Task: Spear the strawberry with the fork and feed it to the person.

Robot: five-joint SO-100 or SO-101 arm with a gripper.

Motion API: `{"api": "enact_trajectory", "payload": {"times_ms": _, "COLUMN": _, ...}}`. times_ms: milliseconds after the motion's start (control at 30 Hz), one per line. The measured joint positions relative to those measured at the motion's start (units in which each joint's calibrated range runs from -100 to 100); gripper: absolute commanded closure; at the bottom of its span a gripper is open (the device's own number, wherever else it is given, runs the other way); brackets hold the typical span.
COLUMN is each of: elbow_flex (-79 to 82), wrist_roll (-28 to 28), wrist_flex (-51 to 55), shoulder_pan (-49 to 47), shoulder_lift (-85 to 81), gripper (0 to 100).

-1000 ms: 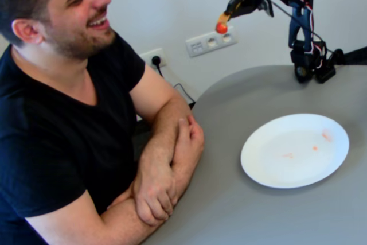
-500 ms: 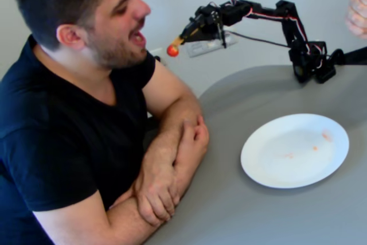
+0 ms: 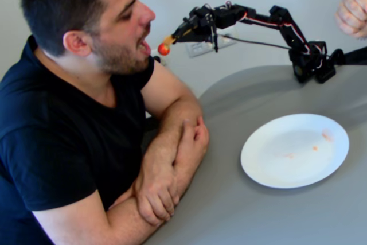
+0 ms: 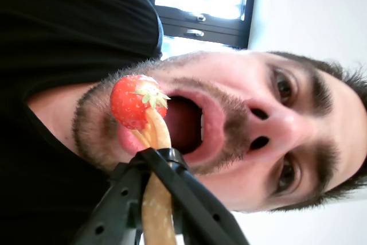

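Grey rounded surface [image 3: 241, 210] fills the lower right of the fixed view, cut off at the frame edges. Man in a black V-neck T-shirt, short dark hair and stubble [image 3: 86, 84], sits at its left edge, forearms folded on it, mouth open; his torso is cropped at left and bottom. The wrist view lies on its side, so his face [image 4: 269, 136] appears rotated. Black jointed robot arm [image 3: 275, 21] reaches leftward from a base at the far right. Round white plate [image 3: 295, 150] carries only faint orange smears. Fingers [image 4: 156, 159] pinch the handle of the pale yellow-orange plastic fork [image 4: 156, 199]; its tines are hidden in the fruit. Small bright-red strawberry [image 4: 136, 100] sits on the fork tip, just before the open mouth. A second hand [image 3: 352, 11] is partly cropped at upper right.
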Motion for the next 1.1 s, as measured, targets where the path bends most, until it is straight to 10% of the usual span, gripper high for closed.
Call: {"api": "enact_trajectory", "payload": {"times_ms": 1100, "elbow_flex": -11.3, "wrist_roll": 5.7, "wrist_flex": -15.6, "shoulder_pan": 1.9, "shoulder_lift": 15.6, "gripper": 99}}
